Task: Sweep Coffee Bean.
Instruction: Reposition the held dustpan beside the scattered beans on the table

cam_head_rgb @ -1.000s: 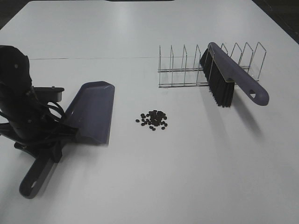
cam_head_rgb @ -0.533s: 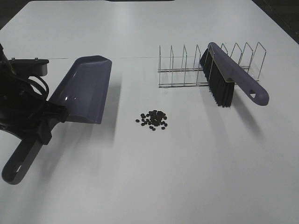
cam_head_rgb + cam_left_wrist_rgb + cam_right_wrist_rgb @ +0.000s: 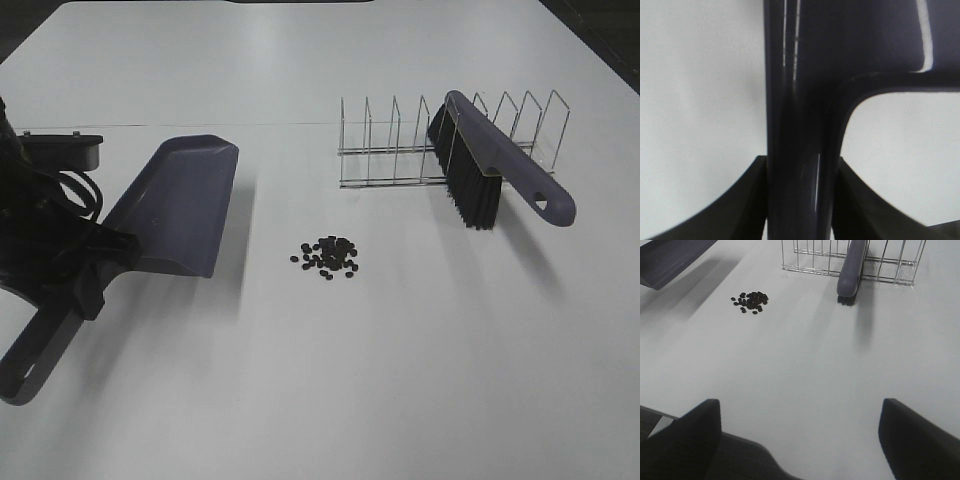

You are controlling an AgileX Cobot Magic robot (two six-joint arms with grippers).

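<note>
The coffee beans [image 3: 328, 257] lie in a small dark heap at the middle of the white table; they also show in the right wrist view [image 3: 750, 301]. My left gripper [image 3: 85, 270] is shut on the handle of the purple-grey dustpan [image 3: 175, 205] and holds it tilted above the table, left of the beans. In the left wrist view the handle [image 3: 800, 100] runs between the fingers [image 3: 740, 205]. The brush [image 3: 490, 170] leans in a wire rack [image 3: 400, 150] at the back right. My right gripper [image 3: 800, 415] is open and empty, near the table's front edge.
The wire rack has several upright dividers and also shows in the right wrist view [image 3: 810, 260], with the brush [image 3: 850, 270] in it. The table's front edge [image 3: 740, 440] lies under the right gripper.
My left gripper has lifted the dustpan off the table and carried it to the left, away from the beans. Beans, brush and rack have not moved.
</note>
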